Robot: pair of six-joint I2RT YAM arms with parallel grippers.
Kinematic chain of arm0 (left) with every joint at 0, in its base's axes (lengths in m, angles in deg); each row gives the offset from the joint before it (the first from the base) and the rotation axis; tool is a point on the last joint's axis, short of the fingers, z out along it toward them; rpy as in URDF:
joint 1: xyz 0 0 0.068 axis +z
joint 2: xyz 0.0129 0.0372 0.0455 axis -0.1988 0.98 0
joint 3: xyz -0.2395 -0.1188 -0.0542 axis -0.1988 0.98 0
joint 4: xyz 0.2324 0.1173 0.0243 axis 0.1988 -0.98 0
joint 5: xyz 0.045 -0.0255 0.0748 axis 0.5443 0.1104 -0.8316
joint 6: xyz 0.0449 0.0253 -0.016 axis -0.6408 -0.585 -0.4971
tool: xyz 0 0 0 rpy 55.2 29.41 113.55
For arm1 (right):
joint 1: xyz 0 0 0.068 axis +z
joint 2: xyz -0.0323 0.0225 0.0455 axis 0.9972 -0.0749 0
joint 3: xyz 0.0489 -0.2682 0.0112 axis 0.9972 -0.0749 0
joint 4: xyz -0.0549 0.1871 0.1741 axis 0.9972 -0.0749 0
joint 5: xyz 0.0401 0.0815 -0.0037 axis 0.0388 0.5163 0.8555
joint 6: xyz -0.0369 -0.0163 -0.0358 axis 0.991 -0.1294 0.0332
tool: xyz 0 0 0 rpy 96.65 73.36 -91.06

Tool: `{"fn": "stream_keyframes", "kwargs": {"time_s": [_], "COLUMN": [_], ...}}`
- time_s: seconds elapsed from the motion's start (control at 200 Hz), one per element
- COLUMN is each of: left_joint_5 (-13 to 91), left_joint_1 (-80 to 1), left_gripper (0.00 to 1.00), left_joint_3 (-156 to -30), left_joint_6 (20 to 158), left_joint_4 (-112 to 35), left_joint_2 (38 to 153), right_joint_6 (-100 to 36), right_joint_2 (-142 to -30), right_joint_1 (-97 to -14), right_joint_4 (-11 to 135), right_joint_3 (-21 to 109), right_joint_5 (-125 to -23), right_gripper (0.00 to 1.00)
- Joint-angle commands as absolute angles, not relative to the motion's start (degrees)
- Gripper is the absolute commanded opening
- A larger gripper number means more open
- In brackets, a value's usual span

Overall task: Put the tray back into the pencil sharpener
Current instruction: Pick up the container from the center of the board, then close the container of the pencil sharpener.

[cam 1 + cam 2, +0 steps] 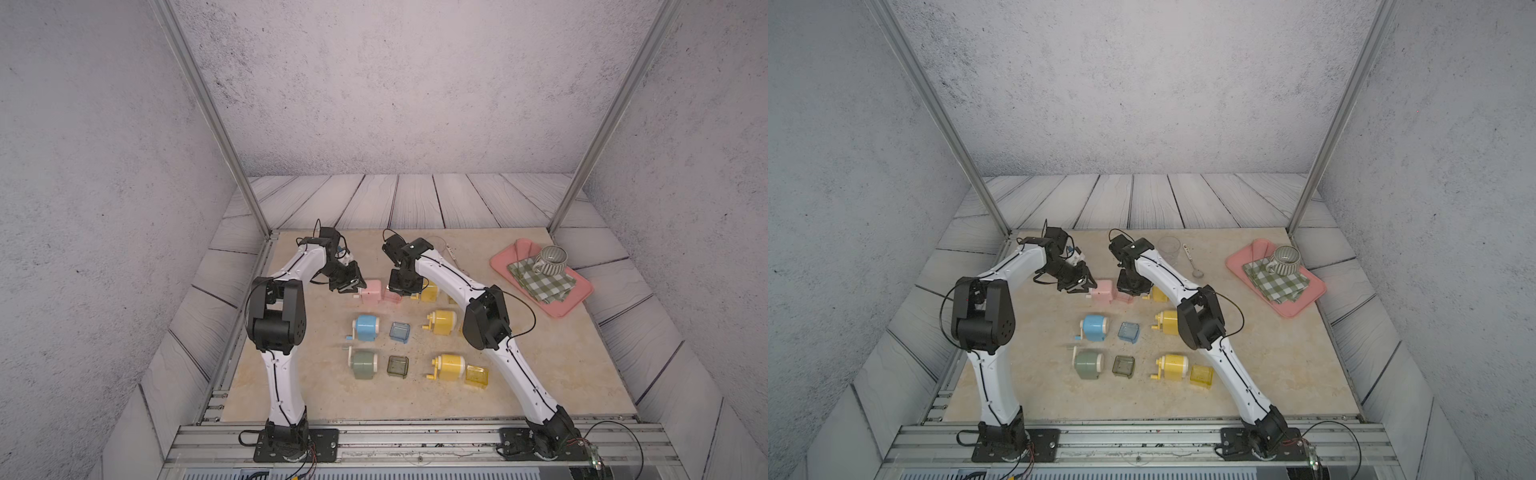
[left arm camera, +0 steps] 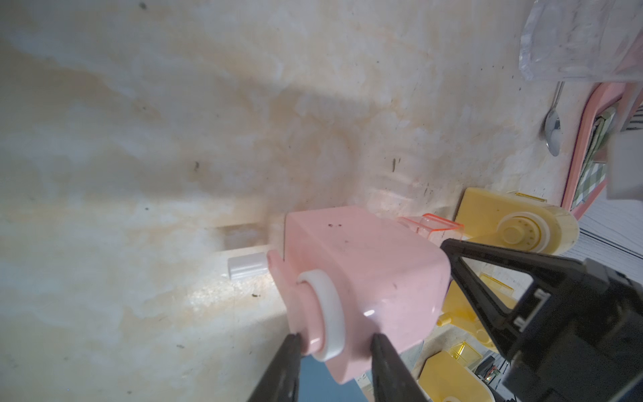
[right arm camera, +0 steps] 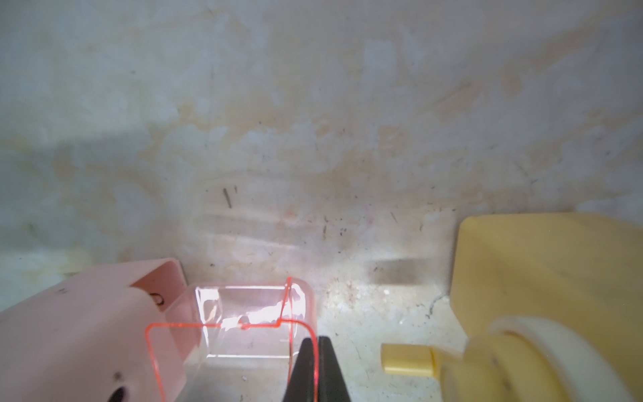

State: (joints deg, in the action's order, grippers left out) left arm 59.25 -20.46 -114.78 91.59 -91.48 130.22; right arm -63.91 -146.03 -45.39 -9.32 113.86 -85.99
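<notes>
**Both jaws gripping, tray at the sharpener's mouth**

My left jaws are clamped on the pink pencil sharpener [image 2: 365, 278], one on each side of its white-ringed knob end. My right jaws pinch one thin wall of the clear pink tray [image 3: 243, 313]. The tray sits low on the surface [image 3: 313, 104], right at the sharpener's open side; I cannot tell whether it has entered. A yellow sharpener [image 3: 539, 271] stands near.

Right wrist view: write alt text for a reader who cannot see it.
The right pincer is shut on one wall of the clear pink tray, which lies on the marbled table right against the pink pencil sharpener. A yellow sharpener stands apart on the tray's other side.
</notes>
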Motion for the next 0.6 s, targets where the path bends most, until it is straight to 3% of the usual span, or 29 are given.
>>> {"fn": "stream_keyframes", "kwargs": {"time_s": [0.0, 0.596], "left_joint_5": [58.96, 59.09], "left_joint_1": [-20.35, -20.43], "left_gripper": [0.37, 0.37], "left_joint_3": [-115.62, -115.52], "left_joint_6": [90.89, 90.93], "left_joint_4": [-92.50, -92.46], "left_joint_2": [132.44, 132.58], "right_joint_6": [-62.00, -59.42], "right_joint_2": [-148.53, -152.64], "right_joint_1": [-45.54, -45.67], "right_joint_4": [-12.98, -15.81], "right_joint_3": [117.84, 122.35], "right_joint_5": [-87.31, -86.08], "right_gripper": [0.04, 0.03]}}
